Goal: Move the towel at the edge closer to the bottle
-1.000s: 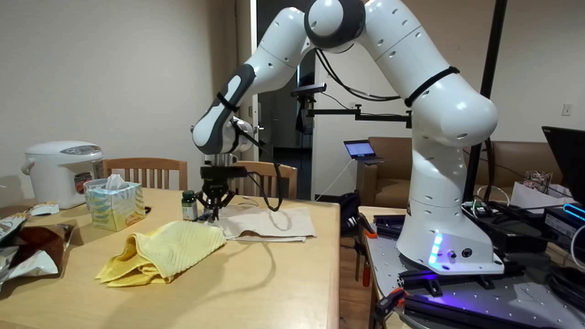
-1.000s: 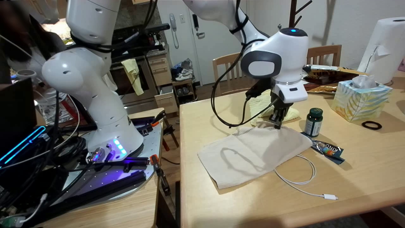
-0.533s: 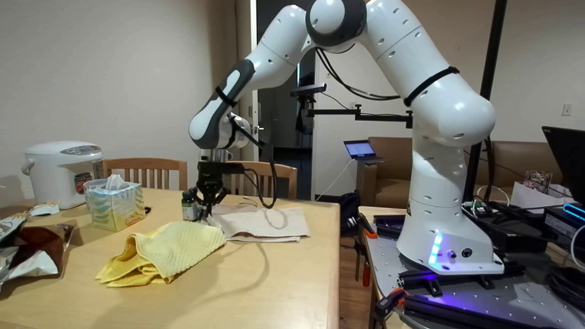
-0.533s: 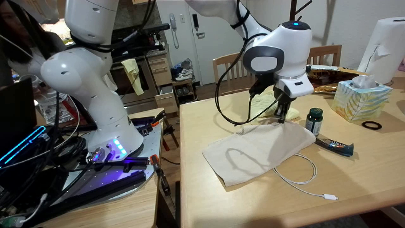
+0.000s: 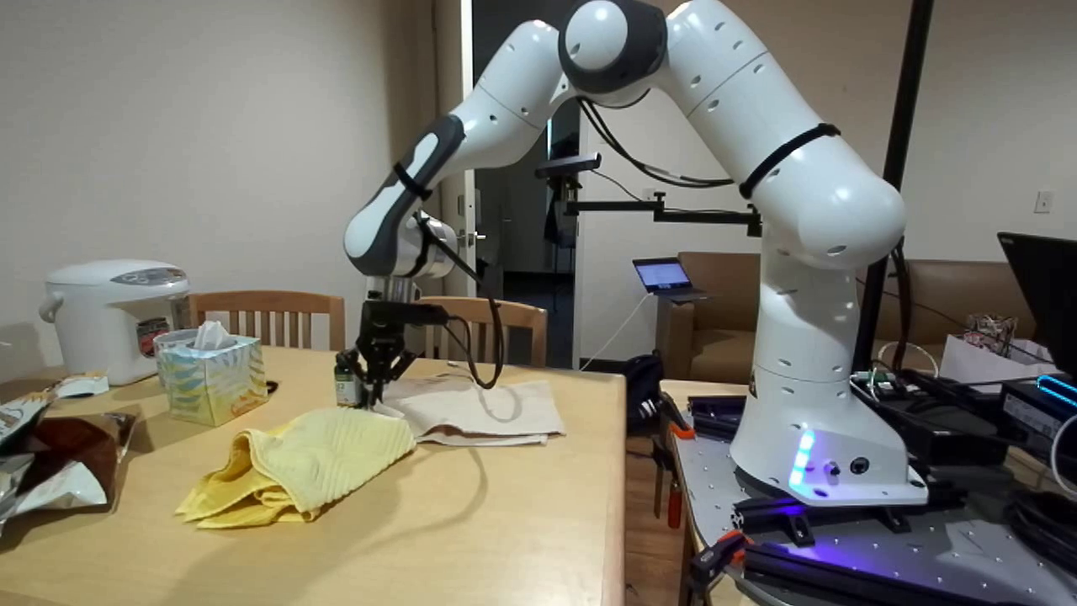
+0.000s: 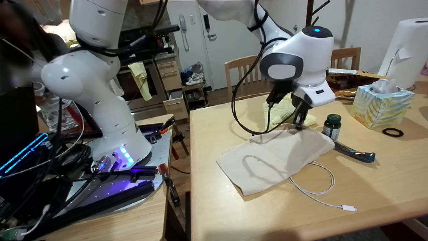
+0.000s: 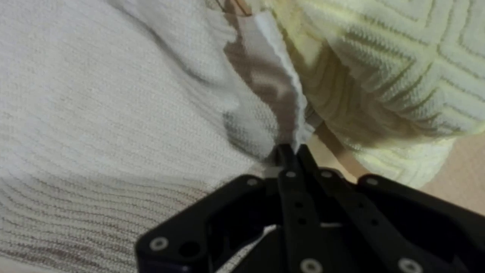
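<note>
- Pale walls (image 5: 252, 151) and chairs (image 5: 261, 300) stand behind the table (image 5: 522, 539) in an exterior view; the robot base (image 5: 820, 429) is past one table edge.
- The towel (image 6: 267, 157) lies loosely folded between that edge and the bottle (image 6: 332, 127), with a strip of table showing along the edge.
- The bottle is upright, just beside the towel's corner away from the robot base; whether they touch, I cannot tell.
- The gripper (image 7: 294, 151) has its fingers together, clamped on the towel's puckered border.
- The yellow cloth (image 5: 311, 463) lies crumpled just beside that border.
- A wrapper (image 6: 356, 154) lies at the towel's corner, near the bottle.
- A cable (image 6: 333, 181) loops beside the towel, its plug (image 6: 349, 208) near another table edge.
- A tissue box (image 6: 381, 105) and a ring (image 6: 394, 135) sit past the bottle.
</note>
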### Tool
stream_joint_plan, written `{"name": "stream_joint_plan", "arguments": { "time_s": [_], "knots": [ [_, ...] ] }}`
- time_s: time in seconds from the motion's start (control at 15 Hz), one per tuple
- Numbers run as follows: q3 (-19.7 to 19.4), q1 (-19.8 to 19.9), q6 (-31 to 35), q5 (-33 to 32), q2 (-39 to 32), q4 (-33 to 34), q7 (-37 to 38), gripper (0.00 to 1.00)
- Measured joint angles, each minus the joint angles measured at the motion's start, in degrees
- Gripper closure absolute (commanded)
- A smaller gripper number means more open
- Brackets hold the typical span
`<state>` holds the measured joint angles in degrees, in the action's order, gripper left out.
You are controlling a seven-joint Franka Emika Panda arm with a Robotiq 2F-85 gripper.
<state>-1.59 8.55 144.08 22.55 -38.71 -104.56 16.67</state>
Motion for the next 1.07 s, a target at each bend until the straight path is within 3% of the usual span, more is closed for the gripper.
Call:
{"name": "stream_joint_plan", "arguments": {
  "time_s": [0.67,1.07],
  "knots": [
    [0.98,0.50,-0.04,0.00,-3.14,2.44,-3.47,0.02],
    [1.32,1.24,-0.98,-0.03,-2.76,2.44,-6.04,0.00]
  ]
}}
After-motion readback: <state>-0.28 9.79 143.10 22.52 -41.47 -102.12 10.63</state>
